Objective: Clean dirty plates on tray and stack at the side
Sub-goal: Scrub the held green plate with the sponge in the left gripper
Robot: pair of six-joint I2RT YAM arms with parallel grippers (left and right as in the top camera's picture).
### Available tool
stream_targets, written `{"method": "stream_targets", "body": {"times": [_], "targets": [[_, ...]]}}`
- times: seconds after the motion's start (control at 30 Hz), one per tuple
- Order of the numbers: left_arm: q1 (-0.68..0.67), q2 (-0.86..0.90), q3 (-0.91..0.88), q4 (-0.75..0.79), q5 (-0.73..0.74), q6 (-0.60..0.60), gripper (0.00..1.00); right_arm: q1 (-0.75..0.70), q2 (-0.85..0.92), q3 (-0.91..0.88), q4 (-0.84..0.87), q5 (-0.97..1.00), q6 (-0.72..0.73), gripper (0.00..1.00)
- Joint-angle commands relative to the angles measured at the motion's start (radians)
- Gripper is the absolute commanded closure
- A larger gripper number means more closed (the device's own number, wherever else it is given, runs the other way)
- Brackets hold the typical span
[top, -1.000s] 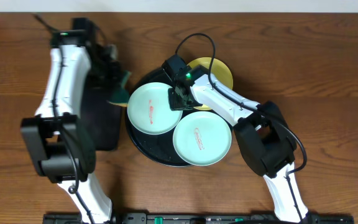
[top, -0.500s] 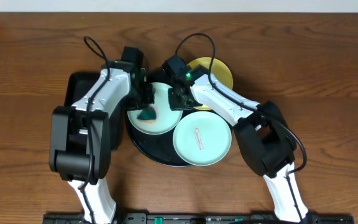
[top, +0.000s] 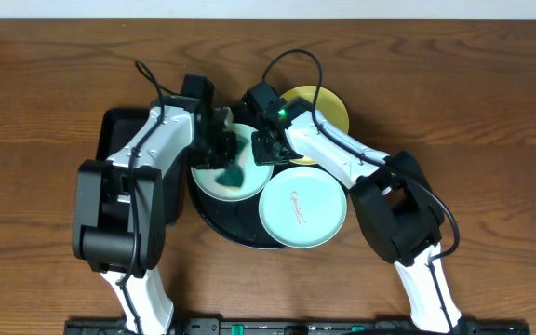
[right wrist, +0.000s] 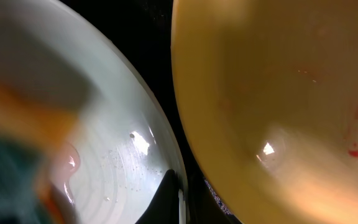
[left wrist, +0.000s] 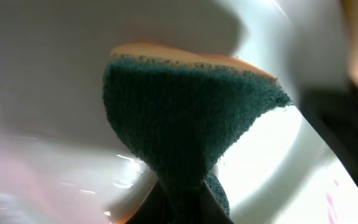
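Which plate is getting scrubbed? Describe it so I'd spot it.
Find the big round black tray in the middle. The left mint plate on it is the one; unlike the right mint plate, it has a green sponge on it.

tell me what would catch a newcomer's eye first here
The left gripper pinches a green sponge onto the mint plate at the left of the black tray. The right gripper sits at that plate's right rim; a red-smeared mint plate lies nearer the robot, a yellow plate farther.
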Motion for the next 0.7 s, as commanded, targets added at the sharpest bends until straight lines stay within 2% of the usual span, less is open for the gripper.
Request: {"method": "stream_targets", "body": {"times": [0.0,0.13,0.27,0.37,0.43,0.67], "targets": [[-0.011,0.014,0.001,-0.047,0.158,0.151,0.92,0.014,0.035,-0.004,0.000,0.022,-0.014,0.98],[-0.003,0.014,0.002,-0.037,0.123,0.147,0.93,0.014,0.035,-0.004,0.000,0.022,-0.014,0.98],[0.007,0.014,0.002,-0.015,-0.190,-0.044,0.93,0.014,0.035,-0.004,0.000,0.022,-0.014,0.98],[0.007,0.014,0.002,-0.029,-0.515,-0.257,0.93,0.014,0.035,-0.004,0.000,0.022,-0.014,0.98],[0.007,0.014,0.005,-0.051,-0.635,-0.356,0.93,0.014,0.035,-0.004,-0.001,0.022,-0.014,0.98],[0.003,0.014,0.016,-0.042,-0.653,-0.369,0.93,0.014,0.035,-0.004,-0.001,0.022,-0.014,0.97]]}}
